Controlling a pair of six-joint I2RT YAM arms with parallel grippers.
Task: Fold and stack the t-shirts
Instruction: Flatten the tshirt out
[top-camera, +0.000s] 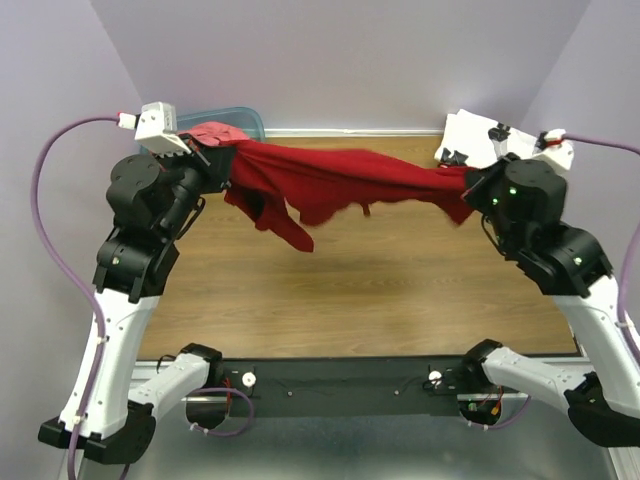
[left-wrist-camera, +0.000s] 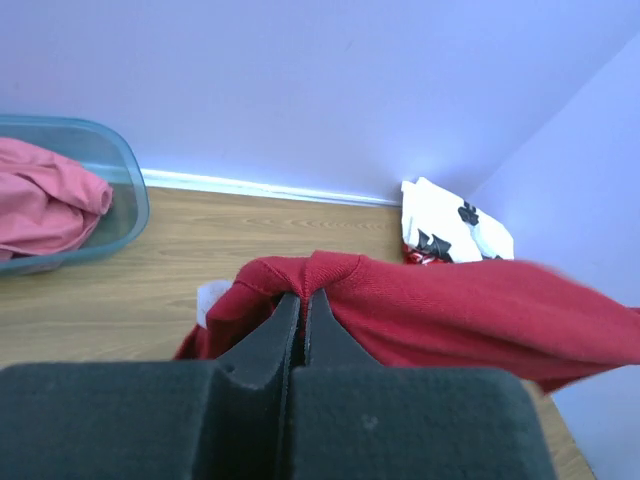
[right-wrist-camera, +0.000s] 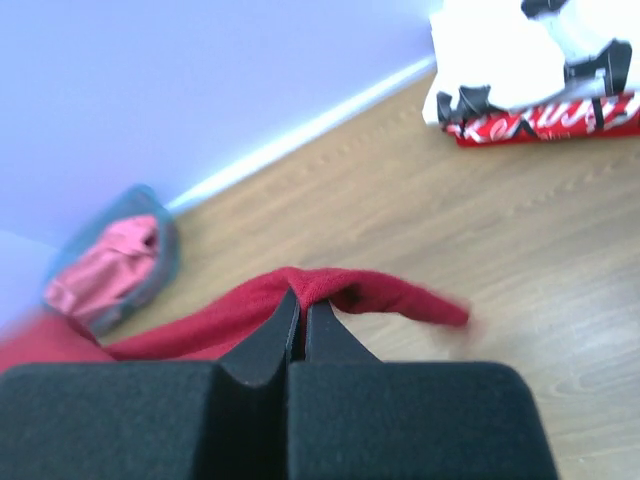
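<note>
Spread step: you hold the deep red shirt (top-camera: 340, 180) stretched mid-air across frame centre, left gripper (left-wrist-camera: 303, 296) and right gripper (right-wrist-camera: 302, 298) each pinching an edge; next, I judge, lay it flat on the table (top-camera: 350, 300).

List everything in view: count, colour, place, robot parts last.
deep red t-shirt: 1, dark red, stretched in the air between both end effectors
coral t-shirt: 1, pinkish red, bunched in the tub
tub: 1, translucent teal, far left corner
white t-shirt: 1, white, black prints, far right corner, atop lettered t-shirt
lettered t-shirt: 1, red with white lettering, beneath it
table: 1, brown wood, beneath all
cables: 2, purple, one per arm
left end effector: 1, black, shut on shirt's left end
right end effector: 1, black, shut on right end
</note>
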